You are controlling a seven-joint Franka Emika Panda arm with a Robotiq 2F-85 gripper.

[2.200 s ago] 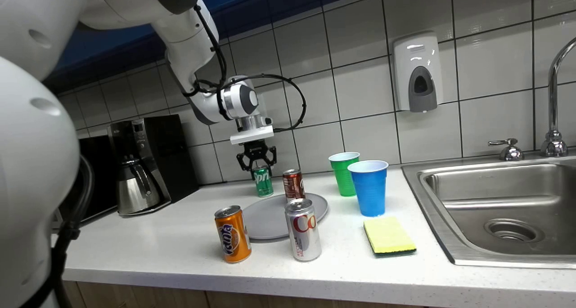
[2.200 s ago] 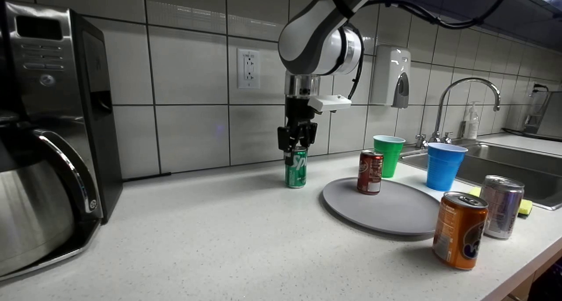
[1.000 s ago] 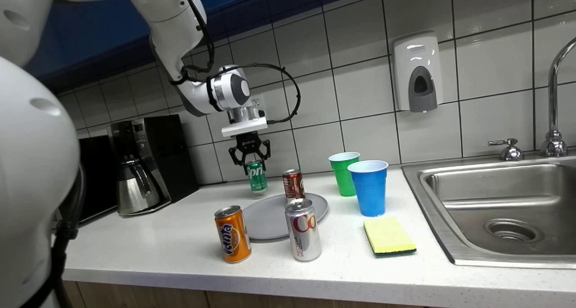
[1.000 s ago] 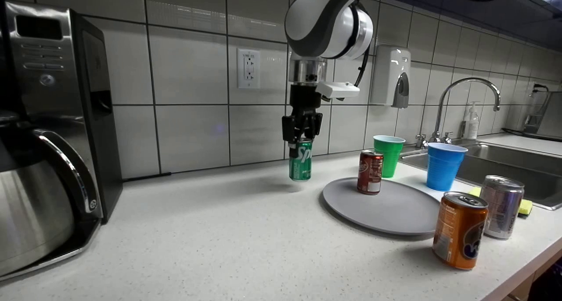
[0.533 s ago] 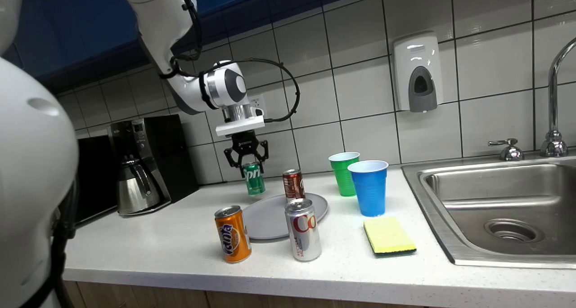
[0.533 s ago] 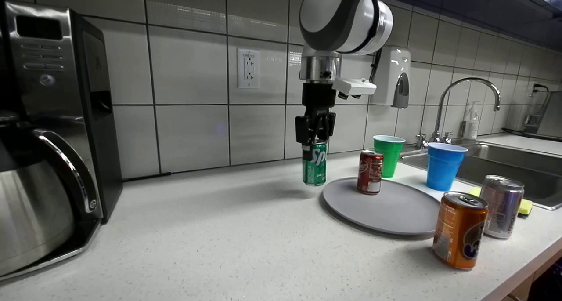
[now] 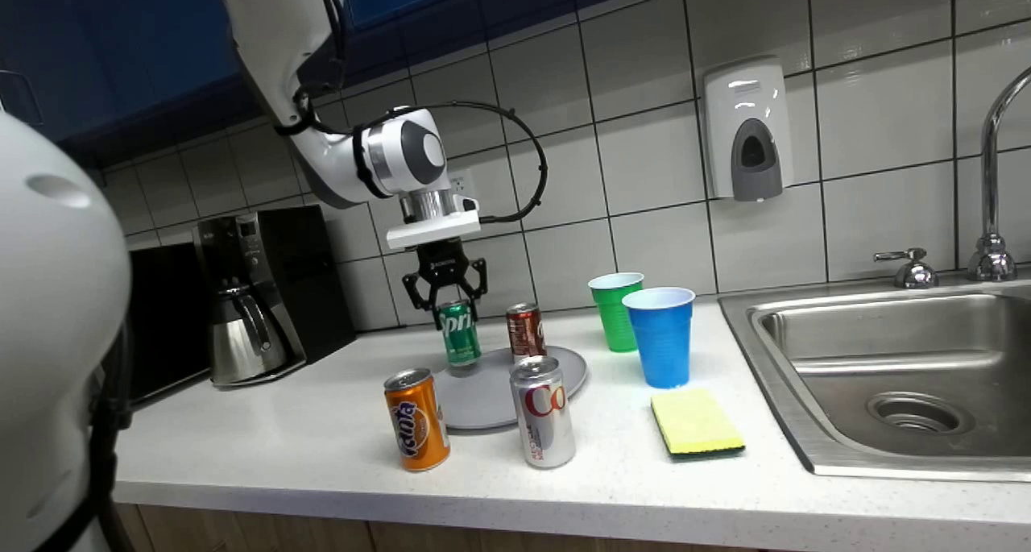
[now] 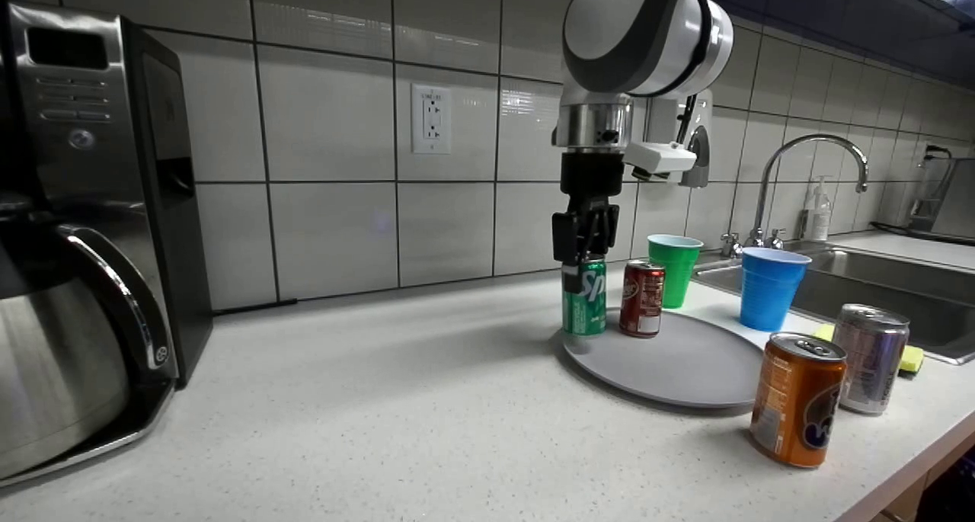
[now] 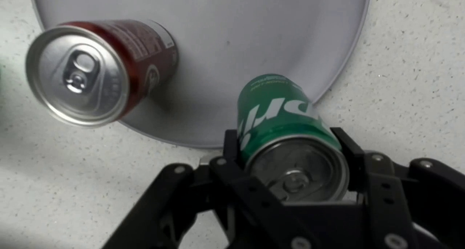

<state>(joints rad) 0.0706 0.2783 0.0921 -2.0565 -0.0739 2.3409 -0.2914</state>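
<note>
My gripper (image 7: 457, 314) is shut on a green Sprite can (image 7: 461, 341), with a finger on each side of its upper part. It also shows in an exterior view (image 8: 585, 269) and in the wrist view (image 9: 288, 151). The can is upright over the edge of a round grey plate (image 7: 475, 411); I cannot tell whether its base touches the plate. A dark red can (image 8: 641, 299) stands upright on the plate beside the green can. In the wrist view the red can (image 9: 156, 54) is to the left of my gripper, apart from it.
An orange Fanta can (image 7: 416, 423) and a silver can (image 7: 544, 419) stand near the plate. A green cup (image 7: 616, 318), a blue cup (image 7: 660, 346) and a yellow sponge (image 7: 697, 421) lie toward the sink (image 7: 765, 391). A coffee maker (image 8: 137, 202) stands at the other end.
The green can has been lifted off the counter, carried toward the plate and lowered over its edge. The gripper stays shut on it. The other objects have not moved.
</note>
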